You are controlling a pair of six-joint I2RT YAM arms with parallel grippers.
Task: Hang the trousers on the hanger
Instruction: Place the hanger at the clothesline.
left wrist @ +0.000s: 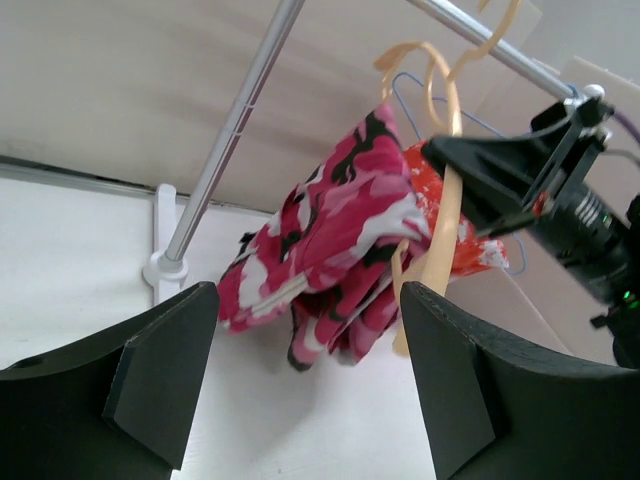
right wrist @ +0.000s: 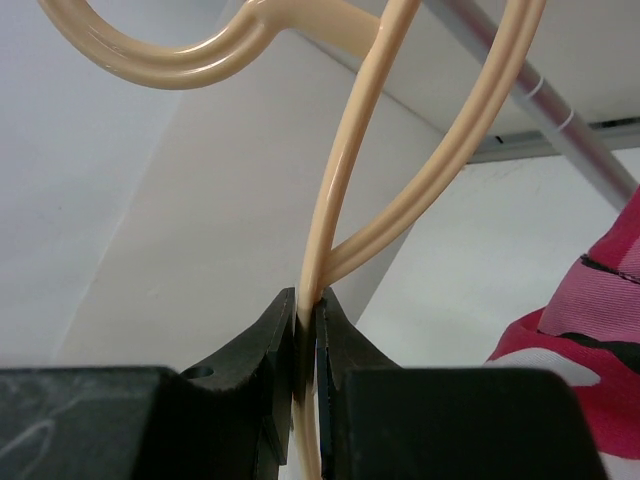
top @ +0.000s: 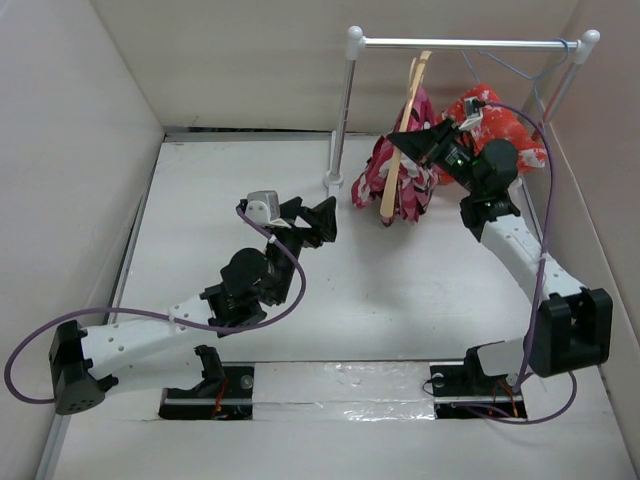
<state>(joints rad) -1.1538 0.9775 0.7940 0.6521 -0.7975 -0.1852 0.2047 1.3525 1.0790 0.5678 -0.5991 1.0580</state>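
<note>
Two claws in my views: the right gripper point(right wrist: 308, 300) is pinched tight on the hanger point(top: 402, 130), jaws closed on its tan frame. The hanger is up at the rail point(top: 460, 43), toward its left end, with the trousers point(left wrist: 330, 230) draped over it, hanging low just right of the rail's left post. My left gripper point(top: 318, 215) gapes wide, empty, mid-table, facing the trousers.
</note>
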